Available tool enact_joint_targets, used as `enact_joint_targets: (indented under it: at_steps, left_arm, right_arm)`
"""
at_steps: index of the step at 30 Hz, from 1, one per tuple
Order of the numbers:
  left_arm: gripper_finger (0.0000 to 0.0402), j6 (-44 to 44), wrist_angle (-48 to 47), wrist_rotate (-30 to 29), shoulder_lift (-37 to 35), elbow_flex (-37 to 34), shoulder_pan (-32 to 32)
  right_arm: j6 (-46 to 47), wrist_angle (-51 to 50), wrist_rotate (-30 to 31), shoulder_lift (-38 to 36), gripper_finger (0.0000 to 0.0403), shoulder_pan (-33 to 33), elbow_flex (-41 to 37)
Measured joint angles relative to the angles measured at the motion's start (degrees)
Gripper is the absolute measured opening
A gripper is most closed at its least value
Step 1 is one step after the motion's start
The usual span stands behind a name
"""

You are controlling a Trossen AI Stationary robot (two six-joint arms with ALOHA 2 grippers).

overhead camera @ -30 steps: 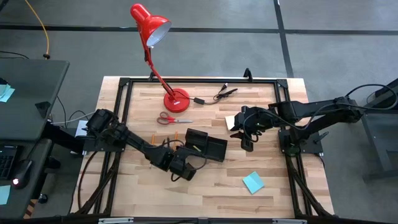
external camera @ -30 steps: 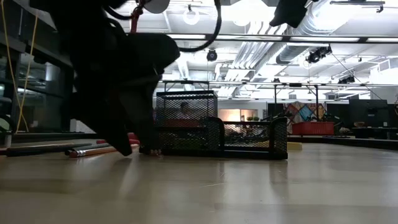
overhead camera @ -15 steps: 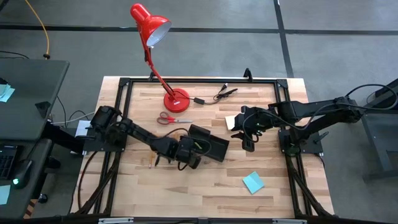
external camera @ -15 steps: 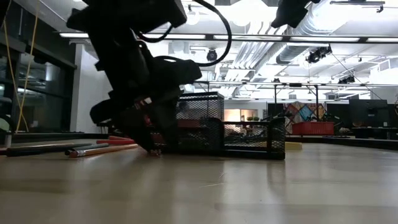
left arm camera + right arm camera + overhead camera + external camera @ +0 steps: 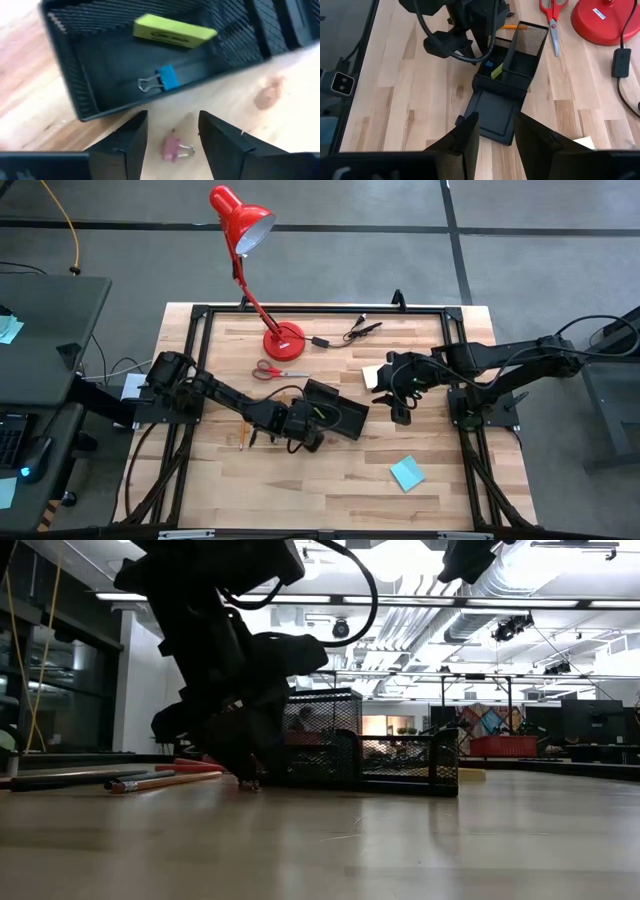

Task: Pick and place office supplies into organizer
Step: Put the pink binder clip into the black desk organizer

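Wooden tabletop (image 5: 330, 480) is carrying the black mesh organizer (image 5: 335, 412) near its center. Your left gripper (image 5: 171, 136) is hovering at the organizer's 8 o'clock, fingers parted around a pink binder clip (image 5: 176, 149), not yet pinching it. Your right gripper (image 5: 398, 402), fingers apart and empty, is waiting at 3 o'clock.

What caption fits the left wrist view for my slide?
Left gripper poised with open jaws over a pink binder clip on the table, beside the organizer holding a blue binder clip and yellow eraser.
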Motion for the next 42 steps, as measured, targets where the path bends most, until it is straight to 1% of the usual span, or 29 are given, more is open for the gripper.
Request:
enact_joint_targets:
  at_steps: [4,9,13,16,22,24,27,30,37,42]
  left_arm:
    - [0.0161,2.30,0.92,1.71,0.05,0.04,-0.35]
    - [0.0162,4.59,-0.68,4.63,0.14,0.74,-0.39]
    - [0.0147,6.57,-2.25,6.50,0.14,0.76,-0.48]
    - [0.0118,9.01,-3.75,7.70,0.12,0.76,-0.52]
    - [0.0028,13.40,-5.38,7.05,0.10,0.70,-1.58]
    - [0.0009,14.47,-5.51,7.27,0.10,1.01,-1.74]
    - [0.0010,15.02,-5.71,7.62,0.22,2.36,-2.33]
    - [0.0003,16.77,-6.11,7.32,0.43,3.73,-2.62]
    - [0.0002,17.43,-8.11,6.11,0.71,7.98,-2.63]
    - [0.0000,19.43,-14.13,4.16,0.53,13.32,-3.42]
  right_arm:
    - [0.00,0.00,0.00,0.00,0.0116,0.00,0.00]
    - [0.00,0.02,-0.02,0.00,0.0116,0.00,0.00]
    - [0.00,0.04,-0.25,0.00,0.0116,-0.02,0.00]
    - [-0.02,0.08,-0.26,0.00,0.0116,0.00,0.00]
    - [-1.50,0.38,1.27,0.00,0.0116,0.00,0.00]
    - [-1.51,0.28,1.73,0.00,0.0116,0.00,0.00]
    - [-1.36,0.28,1.71,0.00,0.0116,-0.02,0.00]
    - [-1.32,0.28,1.73,0.00,0.0116,-0.02,0.00]
    - [-1.47,0.28,2.03,0.00,0.0116,-0.02,0.00]
    - [-1.41,0.28,2.03,0.00,0.0116,-0.02,0.00]
